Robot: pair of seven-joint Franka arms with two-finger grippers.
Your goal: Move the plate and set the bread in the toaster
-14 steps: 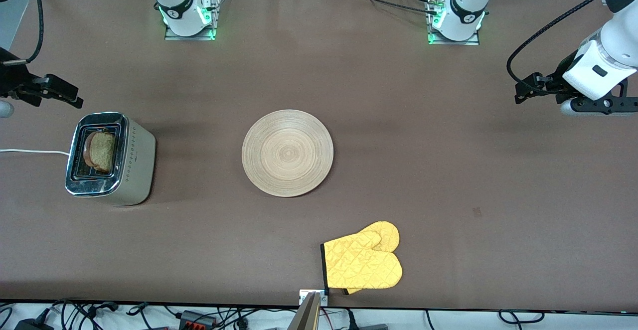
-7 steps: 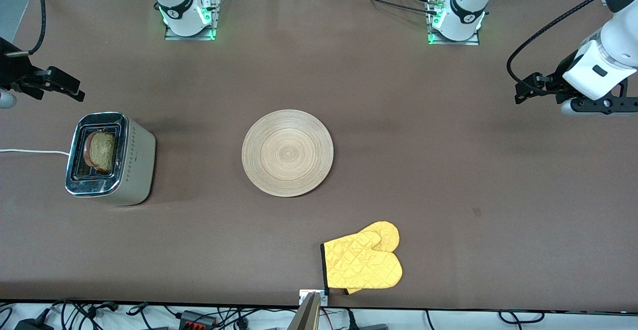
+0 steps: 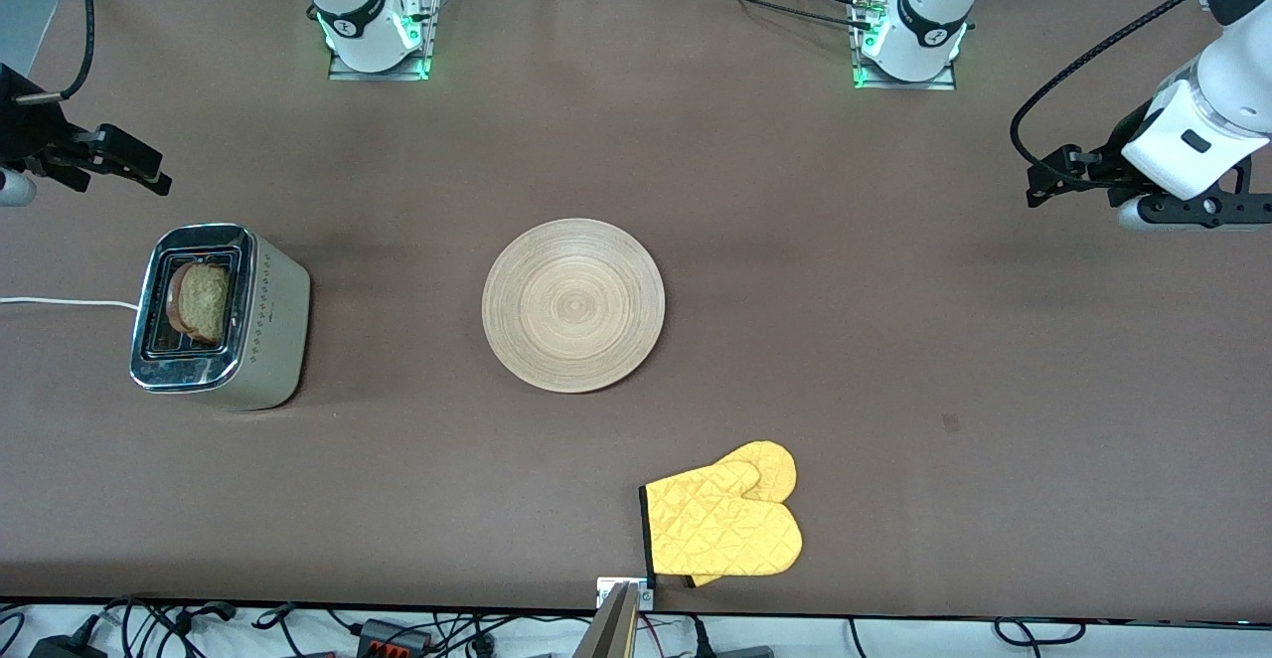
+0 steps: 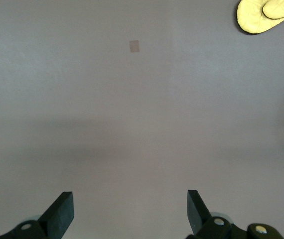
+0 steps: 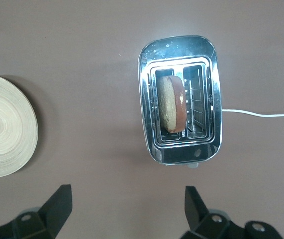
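Standing near the edge of the counter [image 3: 894, 340] at the right arm's end, the toaster [image 3: 221, 317] shows in the front view with the bread [image 3: 202, 301] upright in one of its two slots, the top of the slice above the chrome rim. A white cord [image 3: 60, 302] runs from the toaster toward that same edge. The plate [image 3: 573, 305] lies flat at the middle of the counter, well apart from the toaster, with nothing on it. A yellow oven mitt [image 3: 723, 524] lies at the counter edge nearest the front camera, nearer to that camera than the plate. The right gripper [image 3: 134, 169] hangs over the counter at the right arm's end, above bare surface beside the toaster, holding nothing. The left gripper [image 3: 1053, 176] waits over the counter at the left arm's end, also holding nothing.

The left wrist view shows the left gripper's fingers [image 4: 62, 214] spread wide apart over bare counter, with the oven mitt at the frame's corner and a small pale mark [image 4: 134, 46] on the surface.

The right wrist view shows the right gripper's fingers [image 5: 57, 205] spread wide apart, nothing between them. Below them stands the toaster with the bread in the slot closer to the plate; the second slot is vacant. Part of the plate shows at the frame's edge.
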